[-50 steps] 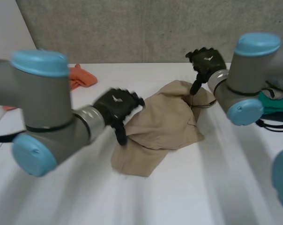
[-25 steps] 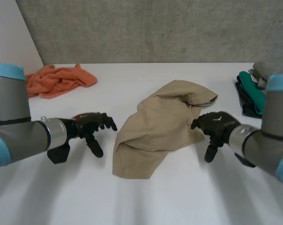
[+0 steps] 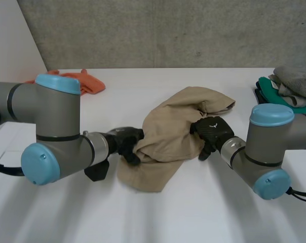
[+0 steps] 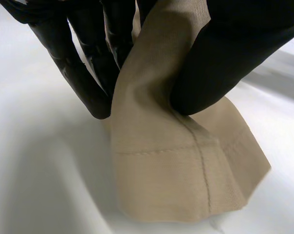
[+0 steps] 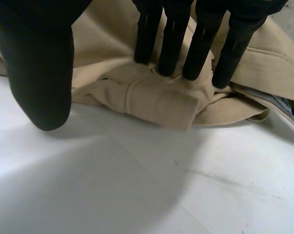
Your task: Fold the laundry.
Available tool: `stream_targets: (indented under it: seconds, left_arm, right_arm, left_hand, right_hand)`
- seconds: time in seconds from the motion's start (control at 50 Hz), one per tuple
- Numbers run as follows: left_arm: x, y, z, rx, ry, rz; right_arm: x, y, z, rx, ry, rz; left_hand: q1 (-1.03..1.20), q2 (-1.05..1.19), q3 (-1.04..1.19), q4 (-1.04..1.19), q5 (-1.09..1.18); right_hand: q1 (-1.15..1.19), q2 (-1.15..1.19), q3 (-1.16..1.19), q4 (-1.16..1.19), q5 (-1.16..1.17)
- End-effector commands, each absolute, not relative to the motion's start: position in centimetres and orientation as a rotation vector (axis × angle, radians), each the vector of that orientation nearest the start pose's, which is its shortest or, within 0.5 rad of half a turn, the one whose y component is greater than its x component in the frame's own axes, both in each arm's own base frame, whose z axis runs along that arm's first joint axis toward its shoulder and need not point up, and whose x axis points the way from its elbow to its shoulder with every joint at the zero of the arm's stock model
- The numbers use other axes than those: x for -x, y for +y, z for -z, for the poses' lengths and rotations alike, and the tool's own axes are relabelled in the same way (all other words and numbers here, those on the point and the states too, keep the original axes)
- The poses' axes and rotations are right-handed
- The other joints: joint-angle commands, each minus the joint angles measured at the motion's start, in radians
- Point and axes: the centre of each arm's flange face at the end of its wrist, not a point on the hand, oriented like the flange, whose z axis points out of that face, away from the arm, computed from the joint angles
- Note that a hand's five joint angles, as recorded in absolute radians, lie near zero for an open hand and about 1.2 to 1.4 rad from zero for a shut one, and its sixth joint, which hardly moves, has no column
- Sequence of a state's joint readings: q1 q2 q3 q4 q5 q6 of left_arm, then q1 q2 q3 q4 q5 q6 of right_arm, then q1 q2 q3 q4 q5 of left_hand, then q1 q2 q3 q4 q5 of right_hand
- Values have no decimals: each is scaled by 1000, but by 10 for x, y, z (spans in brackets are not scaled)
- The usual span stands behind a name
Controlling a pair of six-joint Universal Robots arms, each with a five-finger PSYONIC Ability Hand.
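Item 1: tan garment. It lies crumpled and partly doubled over on the white table, between the two hands. A stitched seam and hem show on the flap hanging below the left hand's thumb in the left wrist view. Its bunched, folded edge sits at the right hand's fingertips.

Item 2: left hand. It is at the garment's near left edge. It is closed on the cloth, with the thumb pressing a fold of fabric against the fingers. The pinched flap stands up off the table, and its lower hem rests on the surface beneath the hand.

Item 3: right hand. It is at the garment's right edge, across the cloth from the left hand. It is open: the fingers are straight and side by side, with their tips touching the top of a thick folded ridge of fabric. The thumb is spread wide of them over bare table and touches no cloth. Nothing is gripped.

Item 4: orange towel. It is loosely heaped, well beyond the left hand, behind the left arm's blue cap.

Item 5: green cloth with grey cloth lying on it. They are stacked well beyond the right hand, at the table's far right side.
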State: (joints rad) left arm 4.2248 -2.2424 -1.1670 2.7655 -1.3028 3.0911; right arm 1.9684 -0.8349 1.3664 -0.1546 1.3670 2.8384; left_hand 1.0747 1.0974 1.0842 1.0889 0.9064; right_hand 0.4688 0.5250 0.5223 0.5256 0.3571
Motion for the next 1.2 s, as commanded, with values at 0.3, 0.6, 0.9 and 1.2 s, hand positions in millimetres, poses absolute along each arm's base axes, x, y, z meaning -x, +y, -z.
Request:
stream_targets:
  seconds: [0.3,0.6,0.9,1.2]
  left_arm:
    - [289,-255,-317,-944,2769,2039]
    - [274,-206,-393,-1374,1937,2034]
    - [324,-292,-377,-1221,1504,2164]
    - [313,-290,-480,-710,1066,2571]
  right_arm:
    - [-272,-321,-213,883,2135,1893]
    - [-224,-269,-367,1155,2201,1848]
    - [-284,-331,-350,1252,2005,2228]
    - [-315,-342,-447,758,1046,2950]
  left_hand:
    - [322,299,312,307,315]
    - [322,299,312,307,315]
    - [322,299,312,307,315]
    - [322,299,312,307,315]
  right_hand:
    - [928,871,874,871,865]
    - [928,871,874,871,865]
    - [928,871,874,871,865]
    - [928,871,874,871,865]
